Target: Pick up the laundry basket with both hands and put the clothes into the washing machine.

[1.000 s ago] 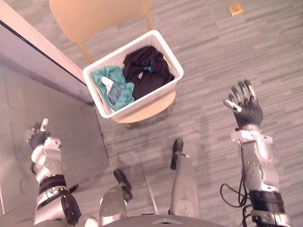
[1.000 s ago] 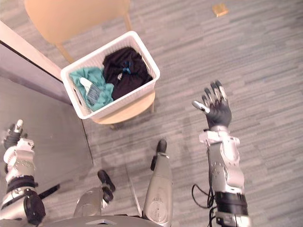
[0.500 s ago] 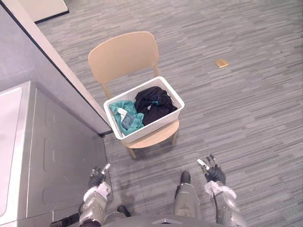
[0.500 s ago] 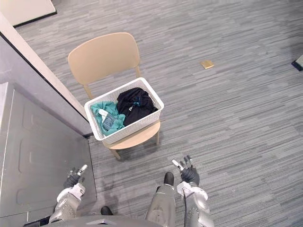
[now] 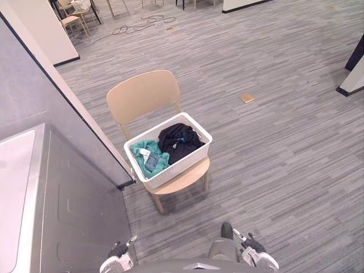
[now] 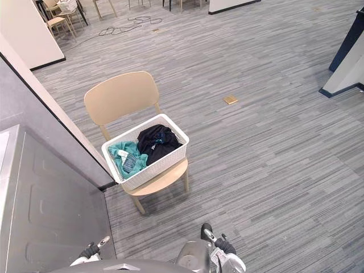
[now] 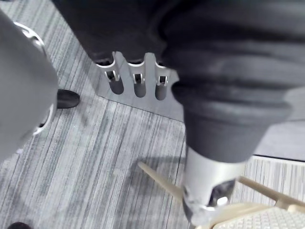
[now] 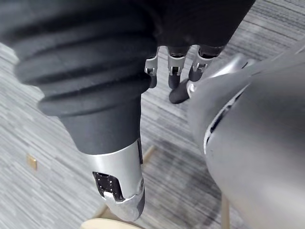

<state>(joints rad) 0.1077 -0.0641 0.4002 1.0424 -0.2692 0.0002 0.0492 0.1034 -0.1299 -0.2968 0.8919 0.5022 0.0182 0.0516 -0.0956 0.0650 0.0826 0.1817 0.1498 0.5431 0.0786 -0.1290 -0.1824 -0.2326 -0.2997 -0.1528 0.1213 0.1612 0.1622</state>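
**Left eye view.** The white laundry basket (image 5: pixel 176 167) sits on the seat of the wooden chair (image 5: pixel 142 94). A teal garment (image 5: pixel 145 158) and a black garment (image 5: pixel 179 141) lie in it, side by side. The washing machine (image 5: pixel 74 205) stands just beside the chair, on the robot's left. The left hand (image 5: pixel 119 250) and the right hand (image 5: pixel 249 243) hang low in front of the chair, well apart from it. Neither one touches the basket.

**Right eye view.** A small tan square (image 6: pixel 230 99) lies on the floor, well off to the right of the chair.

**Left wrist view.** The left hand's fingers (image 7: pixel 138 77) are straight and side by side, and the thumb (image 7: pixel 209 191) sticks out. They hold nothing. The chair's legs show past them.

**Right wrist view.** The right hand's fingers (image 8: pixel 174 69) and thumb (image 8: pixel 119 191) are straight too, and hold nothing.

I think the pick-up has not begun yet. Next, the robot likely needs to get closer to the chair and bring one hand to each end of the basket. Then it can curl its fingers under the rim and lift the basket level, so the clothes stay in.
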